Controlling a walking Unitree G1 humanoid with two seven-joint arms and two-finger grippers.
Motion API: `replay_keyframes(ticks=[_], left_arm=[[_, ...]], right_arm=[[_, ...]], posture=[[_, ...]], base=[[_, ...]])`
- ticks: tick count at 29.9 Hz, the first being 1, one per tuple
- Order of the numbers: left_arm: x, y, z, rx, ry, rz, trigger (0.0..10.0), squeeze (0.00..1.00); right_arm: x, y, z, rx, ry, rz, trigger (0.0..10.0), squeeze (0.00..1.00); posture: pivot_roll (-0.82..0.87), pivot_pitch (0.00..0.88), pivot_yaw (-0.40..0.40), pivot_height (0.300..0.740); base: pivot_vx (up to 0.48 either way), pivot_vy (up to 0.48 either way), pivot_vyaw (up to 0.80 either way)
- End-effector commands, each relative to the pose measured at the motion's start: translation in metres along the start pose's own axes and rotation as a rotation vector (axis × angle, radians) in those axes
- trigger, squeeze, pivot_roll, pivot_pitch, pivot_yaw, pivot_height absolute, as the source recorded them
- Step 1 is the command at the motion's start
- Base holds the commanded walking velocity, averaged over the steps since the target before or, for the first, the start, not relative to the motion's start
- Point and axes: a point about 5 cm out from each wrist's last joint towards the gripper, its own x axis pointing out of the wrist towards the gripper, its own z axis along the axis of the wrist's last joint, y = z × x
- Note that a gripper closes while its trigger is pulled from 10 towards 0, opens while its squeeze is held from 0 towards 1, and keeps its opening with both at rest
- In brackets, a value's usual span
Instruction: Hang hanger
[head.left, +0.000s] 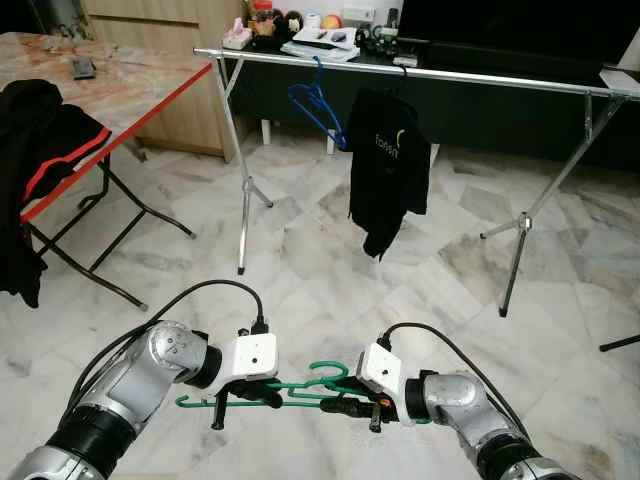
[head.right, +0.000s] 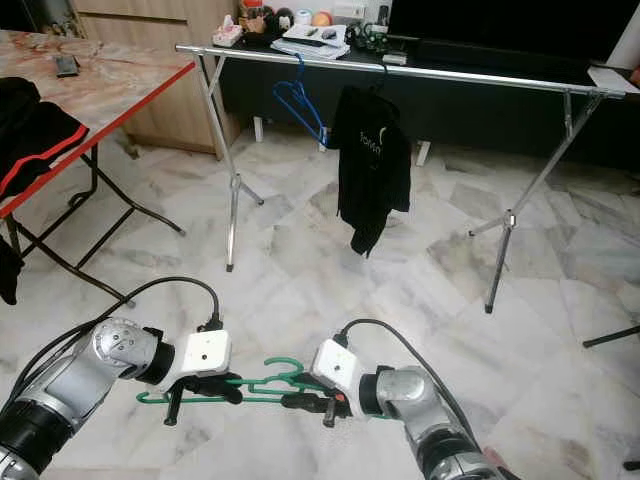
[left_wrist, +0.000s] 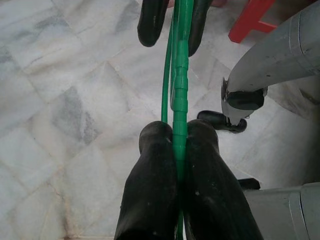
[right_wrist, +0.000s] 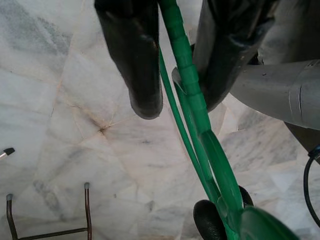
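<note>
A green hanger (head.left: 305, 392) lies level high above the marble floor, held between my two grippers. My left gripper (head.left: 245, 395) is shut on its left part; in the left wrist view the fingers (left_wrist: 150, 170) pinch the green bar (left_wrist: 181, 75) tightly. My right gripper (head.left: 355, 405) is open around its right part, with the bar (right_wrist: 195, 100) running between the two black fingers (right_wrist: 137, 65). The hook (head.left: 325, 372) points away from me. Ahead stands a metal clothes rack (head.left: 420, 72) carrying a blue hanger (head.left: 315, 105) and a black shirt (head.left: 388, 165) on a hanger.
A folding table with a red edge (head.left: 130, 90) stands at the left, with a black and red garment (head.left: 40, 150) draped over it. The rack's legs (head.left: 243, 200) spread onto the floor. A dark cabinet with clutter (head.left: 320, 35) runs behind the rack.
</note>
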Motion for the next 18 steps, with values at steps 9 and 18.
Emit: replay_keyframes(ticks=[9,18], left_arm=[[0.0004,-0.0008,0.0079,0.02,-0.033,-0.015,10.0,0.0],[-0.0002,-0.0008,0.0123,0.035,-0.069,-0.024,10.0,0.0]], right_arm=[[0.0003,0.0016,-0.0021,0.03,-0.01,0.01,0.0,0.0],[0.0003,0.0031,-0.0035,0.04,-0.014,0.018,0.0,0.0]], posture=[[0.01,0.104,-0.042,0.74],[0.01,0.101,-0.04,0.74]], base=[[0.0,0.0,0.0],[0.0,0.0,0.0]])
